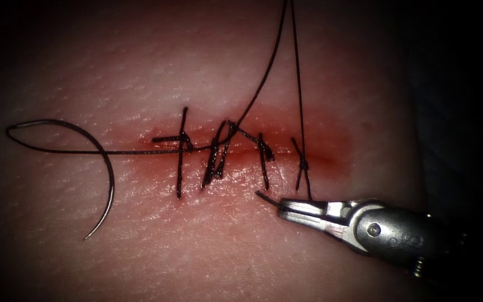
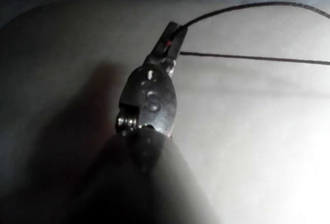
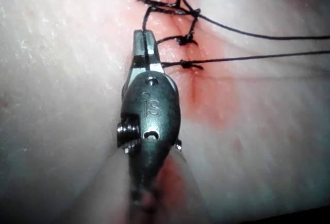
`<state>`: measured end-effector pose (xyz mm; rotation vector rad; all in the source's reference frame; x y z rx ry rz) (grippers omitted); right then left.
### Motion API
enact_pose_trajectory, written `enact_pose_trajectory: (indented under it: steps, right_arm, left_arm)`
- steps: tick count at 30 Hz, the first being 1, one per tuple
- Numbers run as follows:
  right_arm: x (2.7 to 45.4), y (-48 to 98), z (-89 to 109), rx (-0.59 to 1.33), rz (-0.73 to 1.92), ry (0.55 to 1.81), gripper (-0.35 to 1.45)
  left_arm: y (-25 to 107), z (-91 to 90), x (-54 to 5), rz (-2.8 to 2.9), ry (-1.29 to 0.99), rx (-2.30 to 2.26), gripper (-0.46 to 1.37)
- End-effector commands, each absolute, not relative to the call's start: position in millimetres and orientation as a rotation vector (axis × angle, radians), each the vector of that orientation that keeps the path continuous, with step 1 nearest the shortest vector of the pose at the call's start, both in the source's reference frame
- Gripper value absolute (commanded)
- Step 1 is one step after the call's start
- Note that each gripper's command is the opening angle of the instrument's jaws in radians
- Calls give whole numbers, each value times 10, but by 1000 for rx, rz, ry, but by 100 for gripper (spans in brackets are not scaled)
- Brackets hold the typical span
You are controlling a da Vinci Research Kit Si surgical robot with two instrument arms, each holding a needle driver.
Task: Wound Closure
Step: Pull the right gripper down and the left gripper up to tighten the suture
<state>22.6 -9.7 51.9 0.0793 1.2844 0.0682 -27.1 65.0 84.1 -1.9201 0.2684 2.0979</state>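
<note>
Endoscope view first: I see the tissue (image 1: 197,67) with its cut (image 1: 241,154) running across, crossed by several dark stitches (image 1: 181,151) and ringed by red fluid (image 1: 331,140). My right tool (image 1: 279,207) comes in from the right and sits just below the cut, its jaws pressed together on a short cut end of thread (image 1: 264,196) at their tips. The needle (image 1: 104,190) lies free on the tissue, well left of the stitches and held by neither tool; its point rests on the surface and is not in the tissue. Thread (image 1: 269,61) trails from the needle's eye end, loops left, runs along the cut to the stitches, and two strands rise off the upper edge.

On the left wrist view, my left tool (image 2: 174,34) has its jaws pinching the thread (image 2: 247,7), a second strand passing just beside them.

On the right wrist view, my right tool (image 3: 144,41) rests closed beside the knotted stitches (image 3: 185,39).
</note>
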Motion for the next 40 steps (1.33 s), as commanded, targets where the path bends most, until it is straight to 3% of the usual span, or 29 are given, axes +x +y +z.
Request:
enact_pose_trajectory:
  steps: [1,40]
  right_arm:
    - [226,-99,517,79,62,1281,-35]
    - [238,-114,532,92,30,1251,-35]
  left_arm:
    - [652,839,-270,2103,278,-1915,-35]
    - [663,834,-256,2138,345,-1889,-35]
